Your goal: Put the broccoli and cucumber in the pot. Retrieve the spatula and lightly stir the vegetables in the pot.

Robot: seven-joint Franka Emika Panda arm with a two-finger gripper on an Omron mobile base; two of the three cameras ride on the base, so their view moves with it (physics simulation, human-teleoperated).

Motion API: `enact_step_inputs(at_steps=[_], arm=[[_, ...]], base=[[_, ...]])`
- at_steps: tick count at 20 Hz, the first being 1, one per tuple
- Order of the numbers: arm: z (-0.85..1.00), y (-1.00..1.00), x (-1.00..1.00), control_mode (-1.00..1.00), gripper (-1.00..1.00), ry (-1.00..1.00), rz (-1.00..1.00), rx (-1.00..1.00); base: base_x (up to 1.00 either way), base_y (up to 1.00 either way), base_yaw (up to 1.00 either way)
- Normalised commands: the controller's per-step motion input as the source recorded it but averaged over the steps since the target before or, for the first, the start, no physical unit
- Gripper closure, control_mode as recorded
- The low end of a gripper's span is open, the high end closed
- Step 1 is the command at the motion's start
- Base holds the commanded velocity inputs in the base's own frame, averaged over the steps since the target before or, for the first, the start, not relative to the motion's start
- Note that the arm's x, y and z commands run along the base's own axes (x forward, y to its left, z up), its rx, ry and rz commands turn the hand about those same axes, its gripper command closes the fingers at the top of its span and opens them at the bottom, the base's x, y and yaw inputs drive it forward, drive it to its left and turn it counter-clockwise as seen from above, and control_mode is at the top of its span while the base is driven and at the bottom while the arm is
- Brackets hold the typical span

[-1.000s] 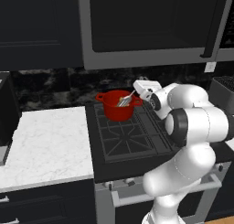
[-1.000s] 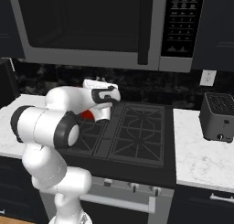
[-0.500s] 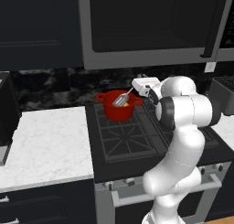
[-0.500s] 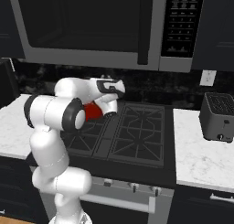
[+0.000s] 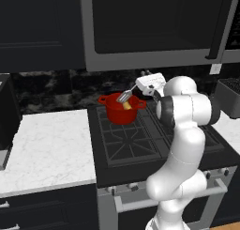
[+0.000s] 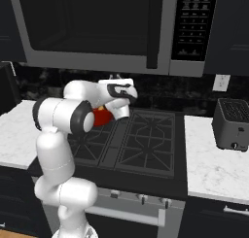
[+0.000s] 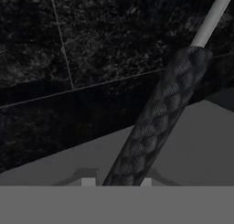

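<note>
The red pot (image 5: 121,113) stands on the back left burner, and a sliver of the pot (image 6: 100,117) also peeks out from behind my arm. My gripper (image 5: 140,87) hangs just right of and above the pot, shut on the black handle of the spatula (image 5: 124,97). The slotted silvery head tilts down over the pot's open top. A yellowish piece, the cucumber (image 5: 127,106), lies inside under the head. The broccoli is hidden. Up close, the textured spatula handle (image 7: 155,122) runs diagonally from my gripper (image 7: 116,182).
A black cooktop (image 5: 140,140) with grates lies under the pot. The microwave (image 5: 150,27) hangs close overhead. White marble counter (image 5: 42,149) stretches to the left and a toaster (image 6: 232,130) stands on the counter to the right. The dark backsplash is right behind the pot.
My elbow and forearm have swung upward and closer to the pot, so the arm stands more upright. The spatula head has shifted slightly left and up over the pot.
</note>
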Motion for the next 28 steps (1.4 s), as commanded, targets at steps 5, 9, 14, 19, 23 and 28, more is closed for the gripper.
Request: enact_step_inputs(at_steps=[5, 9, 14, 19, 23, 28], arm=[[0.03, 0.00, -0.10, -1.00, 1.00, -0.23, -0.02, -0.09], [-0.02, -0.01, -0.15, -1.00, 1.00, -0.12, -0.10, -0.19], [-0.50, 0.01, -0.02, -1.00, 1.00, -0.01, -0.07, -0.21], [-0.74, 0.20, -0.14, -1.00, 1.00, 0.06, 0.00, -0.05], [-0.38, 0.44, -0.24, -1.00, 1.00, 0.06, 0.00, -0.09], [0.00, 0.52, -0.09, -1.00, 1.00, 0.16, 0.00, -0.21]], base=[[0.00, 0.00, 0.00], [0.00, 0.00, 0.00], [0.00, 0.00, 0.00], [0.00, 0.00, 0.00], [0.00, 0.00, 0.00], [0.00, 0.00, 0.00]])
